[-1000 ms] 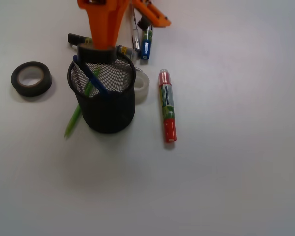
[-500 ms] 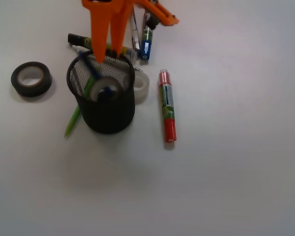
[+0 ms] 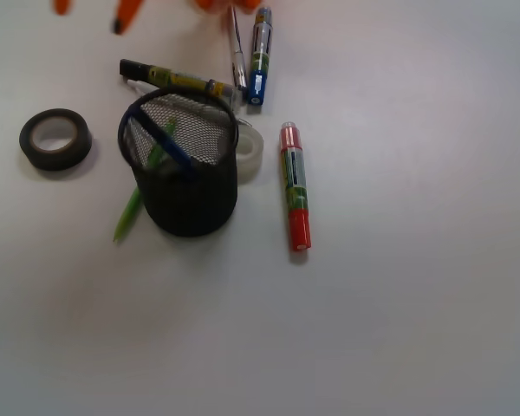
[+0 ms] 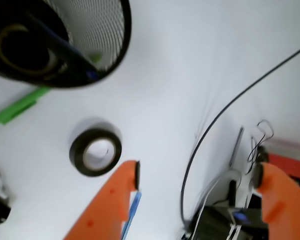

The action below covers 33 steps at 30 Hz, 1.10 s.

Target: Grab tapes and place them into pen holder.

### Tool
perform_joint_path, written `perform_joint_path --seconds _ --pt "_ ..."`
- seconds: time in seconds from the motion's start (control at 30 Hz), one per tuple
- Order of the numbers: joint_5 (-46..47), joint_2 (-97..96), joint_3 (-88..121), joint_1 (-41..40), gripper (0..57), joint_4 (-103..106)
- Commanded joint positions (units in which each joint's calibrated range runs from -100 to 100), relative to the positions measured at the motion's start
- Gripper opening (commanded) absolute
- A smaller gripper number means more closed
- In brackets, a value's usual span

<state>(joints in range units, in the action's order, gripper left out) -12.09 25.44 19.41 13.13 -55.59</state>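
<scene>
The mesh pen holder (image 3: 184, 165), 1 second ago beneath the descending arm, is now standing below the withdrawing gripper (image 4: 197, 177), jaws spread and empty. 1 tape roll (image 4: 25, 47) is lying inside; the black tape (image 4: 95, 152) is waiting just beyond the fingertips.

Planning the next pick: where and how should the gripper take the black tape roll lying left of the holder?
Grip the black tape by its ring wall, coming straight down from above. It lies flat with its core hole facing up and bare table all around, so one finger can probably drop into the hole and the other outside the rim. The gripper is open and empty.
</scene>
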Motion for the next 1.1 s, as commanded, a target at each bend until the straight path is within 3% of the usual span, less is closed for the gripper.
perform_joint_path --seconds 0.0,0.13,0.33,0.7,1.07 --pt "0.1 1.8 -2.0 5.2 26.1 -7.4" --pt "-0.2 2.1 -1.9 1.7 25.9 -19.0" --pt "-5.1 5.2 1.0 -11.3 25.8 -28.3" --pt "-12.6 18.9 38.9 -20.9 26.3 -0.5" --pt "-10.6 0.8 32.6 -24.2 26.3 5.0"
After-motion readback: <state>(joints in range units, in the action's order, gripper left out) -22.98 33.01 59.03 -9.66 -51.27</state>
